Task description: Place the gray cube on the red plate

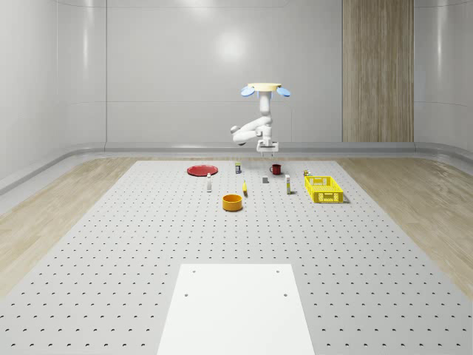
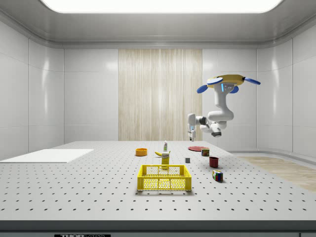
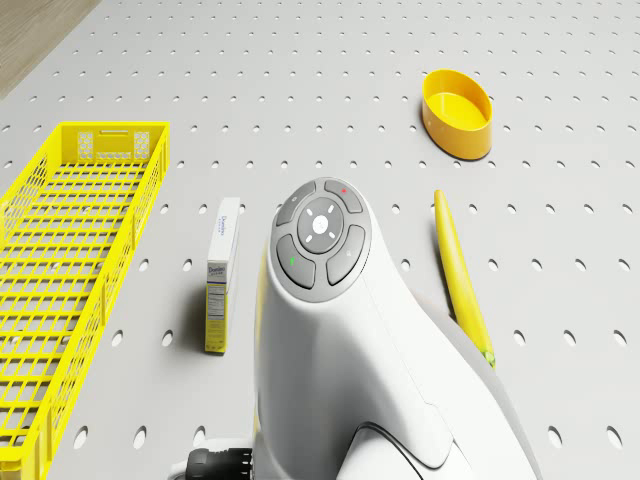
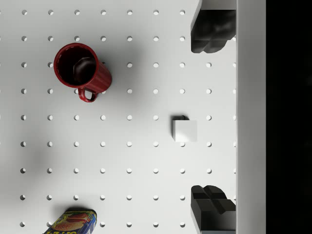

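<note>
Two steps remain, pick and place. From the wide bench (image 1: 111, 244) down: I hover high above its far middle, end effector (image 4: 210, 117) spread wide and empty, fingers (image 4: 209, 31) framing the small gray cube (image 4: 185, 130) standing untouched near the red mug (image 4: 82, 67). Next I should descend straight and close, then carry to the red plate (image 1: 201, 170). A can (image 4: 73, 222) is cut off.

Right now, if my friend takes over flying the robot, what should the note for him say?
Gripper: open, empty, hanging in the air above the gray cube.
Drone: hovering over the table's far part, near the red mug.
Gray cube: lying on the table, untouched, lined up between the fingers in the wrist view.
Red plate: bare, off toward the whole-scene view's left.
Done: lining up. Left: go down, grab, carry it over, set it on the plate.
</note>
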You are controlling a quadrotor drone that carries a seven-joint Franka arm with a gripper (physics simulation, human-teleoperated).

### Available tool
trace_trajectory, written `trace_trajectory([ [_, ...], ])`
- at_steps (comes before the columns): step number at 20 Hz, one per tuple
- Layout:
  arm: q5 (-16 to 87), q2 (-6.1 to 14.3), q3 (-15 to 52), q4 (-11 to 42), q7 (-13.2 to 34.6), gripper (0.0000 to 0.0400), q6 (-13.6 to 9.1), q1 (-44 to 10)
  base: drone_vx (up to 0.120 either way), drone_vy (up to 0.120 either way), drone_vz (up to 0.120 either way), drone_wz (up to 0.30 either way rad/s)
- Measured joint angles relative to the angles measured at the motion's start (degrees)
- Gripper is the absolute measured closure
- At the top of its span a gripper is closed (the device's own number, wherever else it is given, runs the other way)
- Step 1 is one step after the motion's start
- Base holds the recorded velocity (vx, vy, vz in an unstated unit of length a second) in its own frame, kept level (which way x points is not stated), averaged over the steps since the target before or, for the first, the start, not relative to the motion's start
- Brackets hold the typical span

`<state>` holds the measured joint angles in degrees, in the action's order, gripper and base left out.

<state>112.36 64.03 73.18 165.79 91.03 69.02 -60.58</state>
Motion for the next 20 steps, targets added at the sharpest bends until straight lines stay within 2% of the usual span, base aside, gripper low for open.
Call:
trace_trajectory([
  [3, -0.5, 0.9, 0.3, -0.1, 0.4, 0.0, 0.8, -0.4, 0.0, -0.013, -0.12, 0.0],
  [6, -0.9, 1.8, 0.7, -0.1, 0.7, 0.0, 1.5, -0.8, 0.0, -0.093, -0.12, 0.0],
  [10, -1.5, 2.9, 1.0, -0.2, 1.1, 0.0, 2.6, -1.2, 0.12, 0.0, -0.12, 0.0],
  [20, -2.9, 5.7, 1.8, -0.4, 1.9, 0.0, 5.0, -2.1, 0.0, 0.0, -0.12, 0.0],
])
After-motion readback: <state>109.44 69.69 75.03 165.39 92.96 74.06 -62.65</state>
